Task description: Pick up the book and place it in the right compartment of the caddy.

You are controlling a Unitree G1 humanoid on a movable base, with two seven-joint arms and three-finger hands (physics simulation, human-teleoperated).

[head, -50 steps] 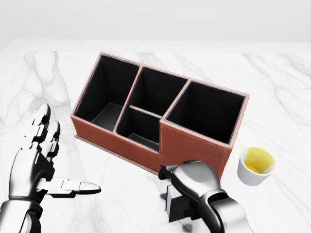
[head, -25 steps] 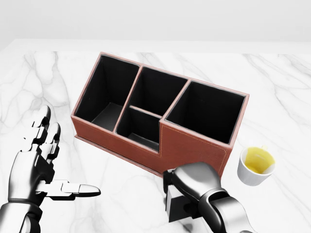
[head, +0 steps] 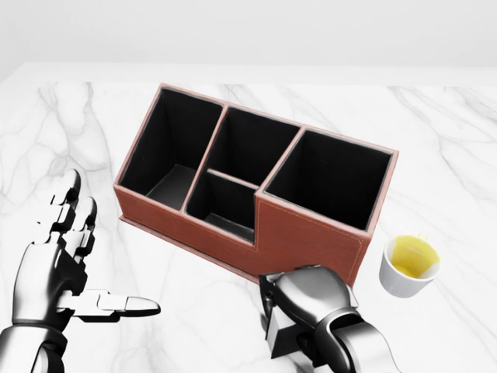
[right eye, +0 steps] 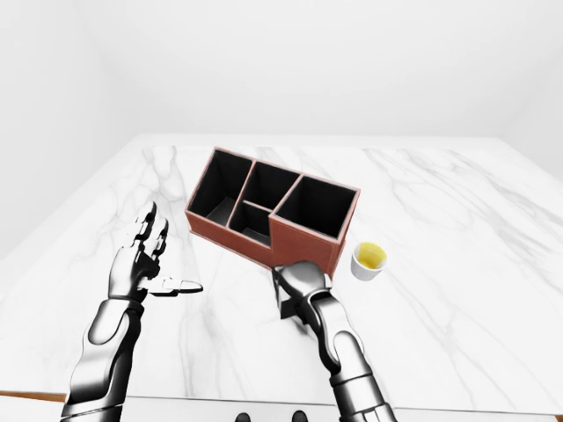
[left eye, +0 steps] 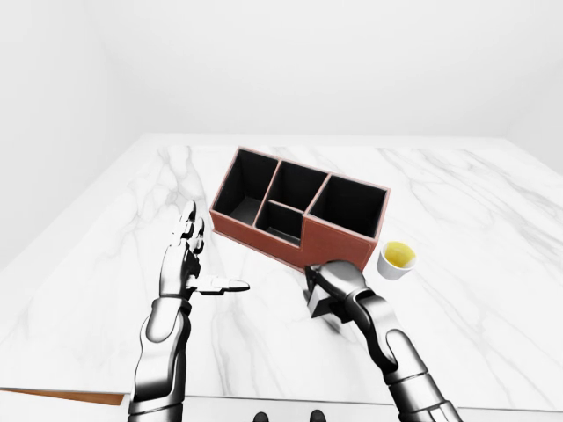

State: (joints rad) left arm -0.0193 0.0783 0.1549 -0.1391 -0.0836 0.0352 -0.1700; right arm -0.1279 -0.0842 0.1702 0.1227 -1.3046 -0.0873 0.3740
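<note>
The brown caddy [head: 311,229] with black compartments stands on the marble table; its right compartment [head: 330,177] is the largest and holds nothing. My right hand [head: 307,307] is shut on a small dark book [head: 281,336], held just below the caddy's lower wall in the head view. Most of the book is hidden under the fingers. My left hand [head: 66,260] is open and empty at the left, with the thumb pointing right.
A white cup [head: 409,264] with yellow liquid stands just right of the caddy's lower right corner. The marble table [left eye: 493,264] spreads widely around; its near edge [left eye: 264,400] runs along the bottom of the left-eye view.
My right hand with the book has stayed in about the same place just below the caddy's wall. The left hand has barely moved.
</note>
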